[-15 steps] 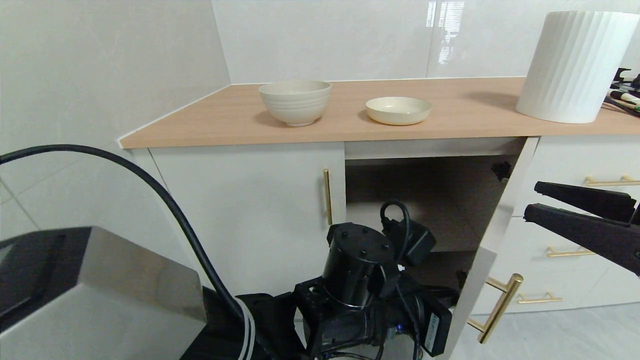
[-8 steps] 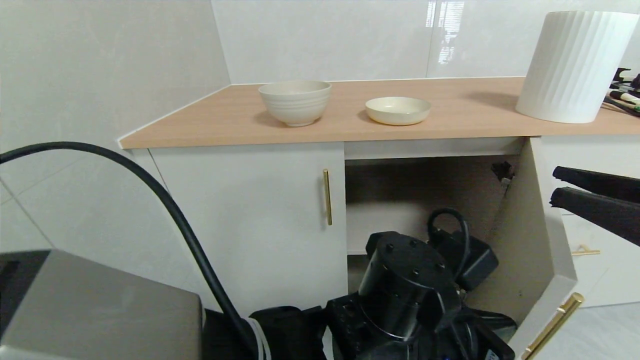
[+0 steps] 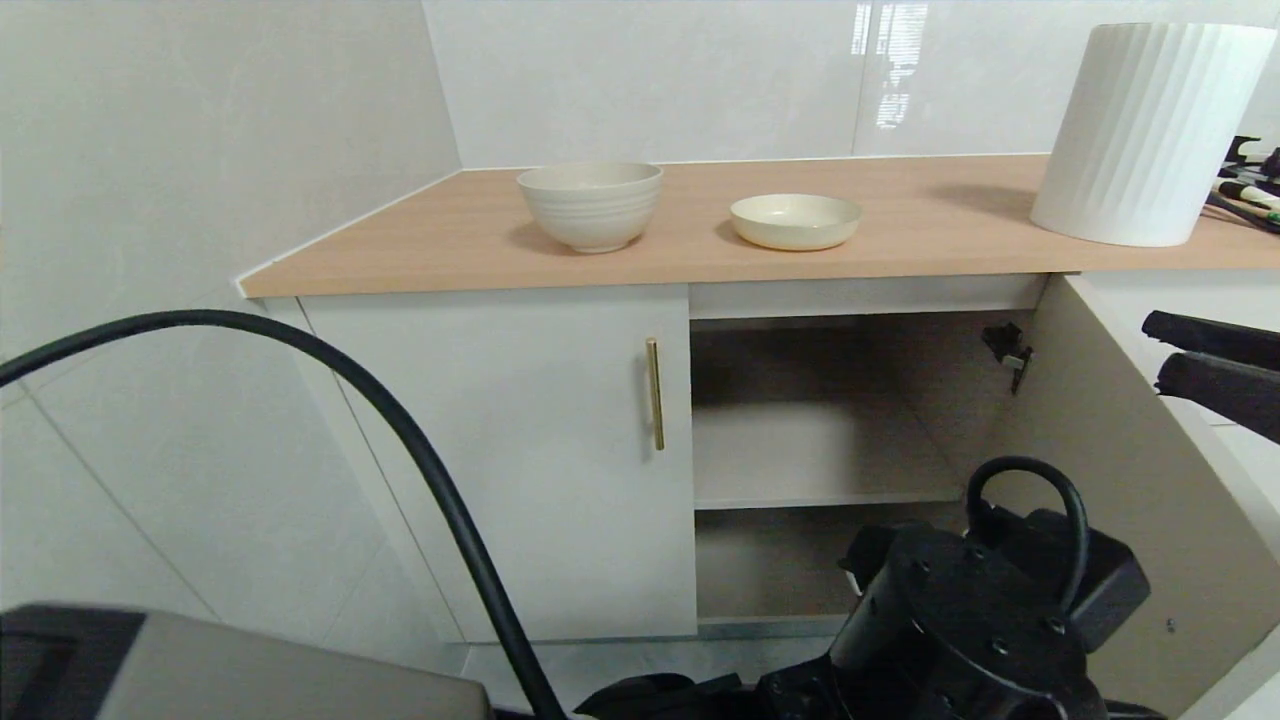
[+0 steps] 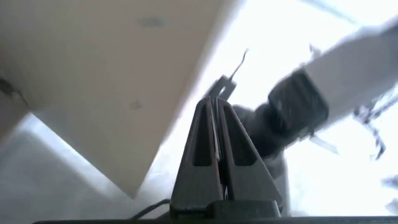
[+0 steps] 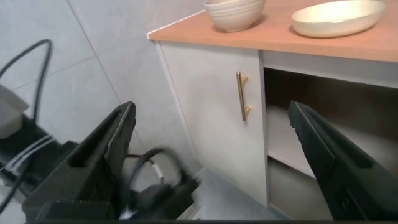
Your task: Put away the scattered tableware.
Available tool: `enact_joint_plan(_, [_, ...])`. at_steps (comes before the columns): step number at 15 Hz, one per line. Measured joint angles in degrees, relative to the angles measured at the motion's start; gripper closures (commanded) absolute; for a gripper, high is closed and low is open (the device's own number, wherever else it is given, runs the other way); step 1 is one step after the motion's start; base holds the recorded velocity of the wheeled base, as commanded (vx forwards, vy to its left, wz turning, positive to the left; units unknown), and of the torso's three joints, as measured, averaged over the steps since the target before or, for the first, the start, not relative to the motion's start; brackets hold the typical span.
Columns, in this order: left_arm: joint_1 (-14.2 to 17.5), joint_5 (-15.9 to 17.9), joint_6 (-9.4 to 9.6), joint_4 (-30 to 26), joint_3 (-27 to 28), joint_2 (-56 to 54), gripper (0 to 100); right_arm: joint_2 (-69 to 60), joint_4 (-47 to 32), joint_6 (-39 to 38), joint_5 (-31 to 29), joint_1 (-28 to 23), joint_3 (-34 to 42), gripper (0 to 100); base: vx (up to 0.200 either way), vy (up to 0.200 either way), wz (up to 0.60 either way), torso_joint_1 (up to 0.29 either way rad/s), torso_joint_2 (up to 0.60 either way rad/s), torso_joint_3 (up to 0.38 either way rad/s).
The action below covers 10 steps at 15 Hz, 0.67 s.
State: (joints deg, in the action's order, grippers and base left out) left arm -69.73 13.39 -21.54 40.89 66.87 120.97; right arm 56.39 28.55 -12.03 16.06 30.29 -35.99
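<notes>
A ribbed bowl (image 3: 590,205) and a shallow dish (image 3: 796,220) sit apart on the wooden table (image 3: 950,215), tiled wall (image 3: 640,80) behind, cupboard (image 3: 820,450) open below. My left end effector (image 4: 214,143) is together, my right end effector (image 5: 211,112) apart.

A kitchen — tiled wall (image 3: 640,80), wooden countertop (image 3: 950,210), white cabinet (image 3: 500,450) with brass handle (image 3: 654,393).

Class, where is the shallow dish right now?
In the head view, the shallow dish sits on the wooden countertop, right of the ribbed bowl, above the open cabinet.
</notes>
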Motion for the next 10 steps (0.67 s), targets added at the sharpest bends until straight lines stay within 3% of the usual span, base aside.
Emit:
enact_joint_plan(3, [-0.2, -2.1, -1.96, 3.1, -0.6, -0.2, 100, -0.1, 0.0, -0.3, 0.1, 0.0, 0.0, 0, 0.000, 0.000, 0.00, 0.000, 0.00, 0.000])
enact_joint_plan(6, [1.5, -7.0, -2.73, 3.3, -5.0, -3.3, 100, 1.3, -0.3, -0.8, 0.0, 0.0, 0.2, 0, 0.000, 0.000, 0.00, 0.000, 0.00, 0.000])
enact_joint_plan(8, [7.3, -7.8, -2.02, 3.0, -9.6, -6.9, 100, 3.9, -6.4, -0.4, -0.4, 0.0, -0.1, 0, 0.000, 0.000, 0.00, 0.000, 0.00, 0.000])
enact_joint_plan(10, [16.1, -7.9, 0.57, 3.0, -14.0, -10.0, 100, 7.7, -13.4, 1.6, -0.6, 0.0, -3.0, 0, 0.000, 0.000, 0.00, 0.000, 0.00, 0.000])
